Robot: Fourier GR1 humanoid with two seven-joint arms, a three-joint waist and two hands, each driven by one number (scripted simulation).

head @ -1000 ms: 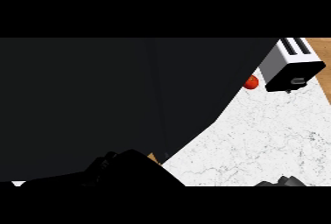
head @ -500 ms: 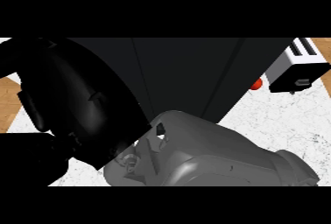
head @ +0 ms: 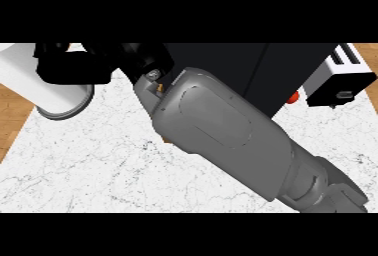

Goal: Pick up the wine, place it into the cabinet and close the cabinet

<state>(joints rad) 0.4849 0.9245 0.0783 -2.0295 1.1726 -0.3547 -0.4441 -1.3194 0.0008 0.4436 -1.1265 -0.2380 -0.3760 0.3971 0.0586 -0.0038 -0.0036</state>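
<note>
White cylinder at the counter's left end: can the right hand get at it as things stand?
Probably yes. The right hand lies against the white cylinder, with its forearm stretched across the counter and nothing showing between them. Whether it has hold of the cylinder cannot be told.

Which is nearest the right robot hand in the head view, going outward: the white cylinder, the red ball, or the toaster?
Measured from the right robot hand, upper left in the head view:
1. White cylinder, far left, directly under the hand and touching it as far as can be seen.
2. Red ball, right side, peeking out beside the black cabinet.
3. Toaster, far right edge, just beyond the ball.
</note>
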